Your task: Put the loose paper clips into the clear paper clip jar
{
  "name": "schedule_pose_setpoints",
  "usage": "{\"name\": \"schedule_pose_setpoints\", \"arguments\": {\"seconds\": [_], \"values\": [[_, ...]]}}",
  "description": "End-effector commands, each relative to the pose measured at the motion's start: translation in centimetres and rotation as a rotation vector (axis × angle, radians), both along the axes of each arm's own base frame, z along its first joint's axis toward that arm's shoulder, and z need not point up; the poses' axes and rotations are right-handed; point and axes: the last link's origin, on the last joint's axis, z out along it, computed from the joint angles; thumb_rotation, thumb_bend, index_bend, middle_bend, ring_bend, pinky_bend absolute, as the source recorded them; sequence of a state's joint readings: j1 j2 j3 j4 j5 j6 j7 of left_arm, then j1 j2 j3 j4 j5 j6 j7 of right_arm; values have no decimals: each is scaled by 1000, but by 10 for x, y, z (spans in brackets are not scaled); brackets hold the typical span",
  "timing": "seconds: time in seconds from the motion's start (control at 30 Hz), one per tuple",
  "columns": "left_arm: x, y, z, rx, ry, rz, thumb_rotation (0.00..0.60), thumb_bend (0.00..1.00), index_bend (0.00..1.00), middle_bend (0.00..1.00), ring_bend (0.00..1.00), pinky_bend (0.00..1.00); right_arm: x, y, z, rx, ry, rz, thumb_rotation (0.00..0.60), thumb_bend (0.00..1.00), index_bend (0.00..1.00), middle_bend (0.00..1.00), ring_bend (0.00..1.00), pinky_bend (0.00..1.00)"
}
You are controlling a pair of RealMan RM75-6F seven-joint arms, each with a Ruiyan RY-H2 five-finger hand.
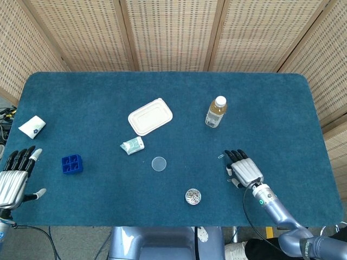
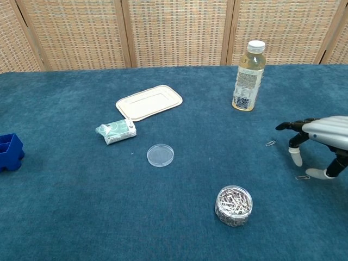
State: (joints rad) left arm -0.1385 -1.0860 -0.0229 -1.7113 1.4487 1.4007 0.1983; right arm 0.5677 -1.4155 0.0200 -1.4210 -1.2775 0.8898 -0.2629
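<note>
- The table (image 1: 271, 103) is a wide rectangle with rounded corners, covered in deep blue, short-napped felt, set before woven cane screens in wooden frames.
- The small round clear plastic jar (image 2: 234, 205), packed with a tangle of silver wire paper clips, stands lidless near the table's front edge; its flat, clear disc-shaped lid (image 2: 160, 155) lies apart on the felt.
- The silver-backed, black-fingered right hand (image 2: 317, 142) hovers over the felt, palm down, fingers spread and curved, holding nothing.
- One loose bent-wire paper clip (image 2: 270, 143) lies just ahead of its fingertips; a second loose clip (image 2: 302, 177) lies beneath the hand, near its pale-tipped thumb.
- The left hand (image 1: 14, 174) hovers at the table's near-left corner, fingers straight and apart, empty.
- A clear plastic bottle of amber drink with a white cap (image 2: 248, 76) stands upright behind the right hand.
- A cream, rounded-rectangle shallow tray (image 2: 149, 102), a crinkled mint-green tissue packet (image 2: 116, 131), a glossy blue plastic gridded block (image 1: 72, 163) and a small white folded packet (image 1: 32, 126) lie across the table's left half.
</note>
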Motion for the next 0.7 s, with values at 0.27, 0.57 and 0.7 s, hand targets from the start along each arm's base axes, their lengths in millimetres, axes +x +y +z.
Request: {"name": "schedule_pose_setpoints", "arguments": {"seconds": [0.27, 0.57, 0.7], "values": [[0, 0, 0, 0, 1, 1, 600, 0, 0, 0, 0, 0, 3, 0, -5, 22, -33, -38, 600, 339, 497, 14, 0, 0], [0, 0, 0, -1, 0, 1, 600, 0, 0, 0, 0, 0, 0, 0, -10, 14, -10, -14, 600, 339, 497, 14, 0, 0], [0, 0, 0, -1, 0, 0, 600, 0, 0, 0, 0, 0, -1, -1, -11, 8, -10, -11, 600, 340, 497, 14, 0, 0]]}}
